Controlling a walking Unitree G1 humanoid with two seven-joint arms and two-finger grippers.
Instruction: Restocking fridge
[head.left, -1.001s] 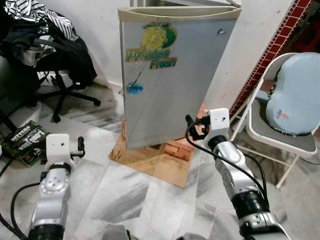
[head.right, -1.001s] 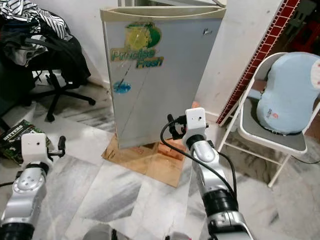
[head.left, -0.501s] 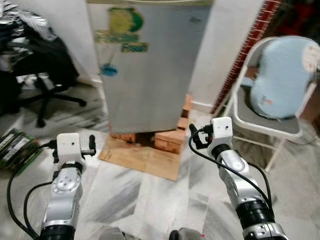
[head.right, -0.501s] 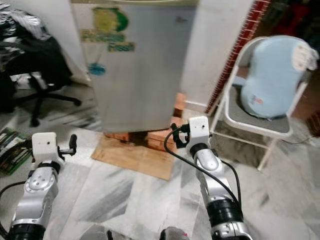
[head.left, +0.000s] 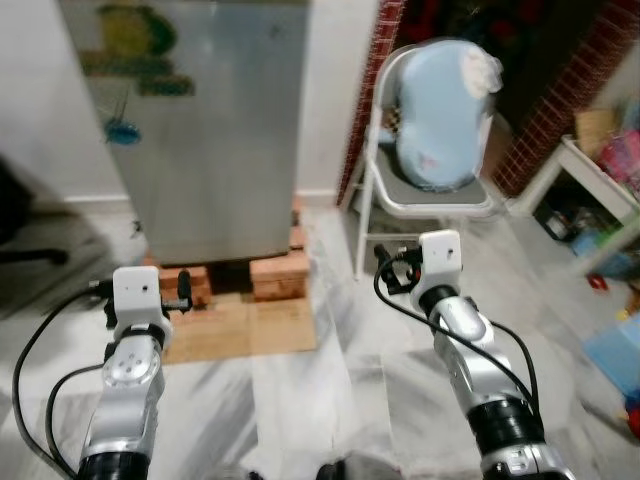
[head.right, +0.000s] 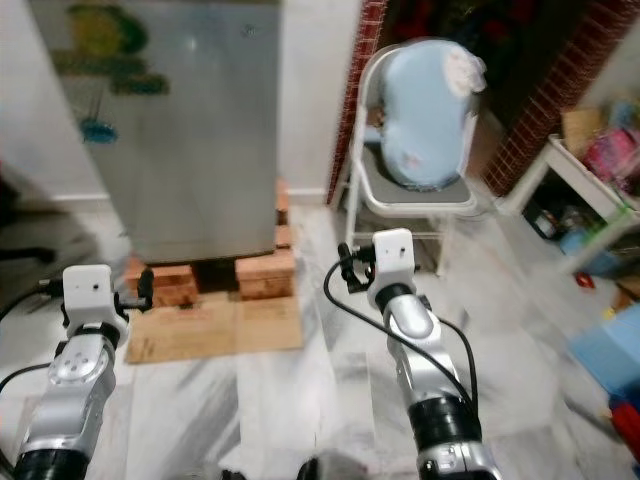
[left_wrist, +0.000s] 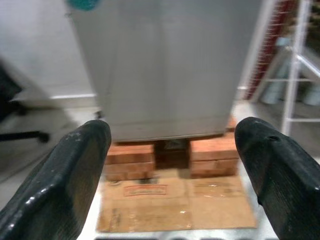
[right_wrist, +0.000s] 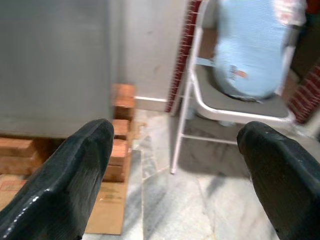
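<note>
Fridge, silver with its door closed, is propped on bricks over flattened cardboard, left of a folding chair. Left gripper and right gripper are held spread wide and empty above the marble floor.

The floor is pale grey marble with darker streaks. On it lies a flat sheet of cardboard, and at the cardboard's far edge stand stacks of red bricks, which carry the closed grey fridge. Just to the right of the fridge a white folding chair stands on the floor, with a light blue bundle resting on its seat. Further right a low white shelf stands on the floor, its contents too blurred to tell.
</note>
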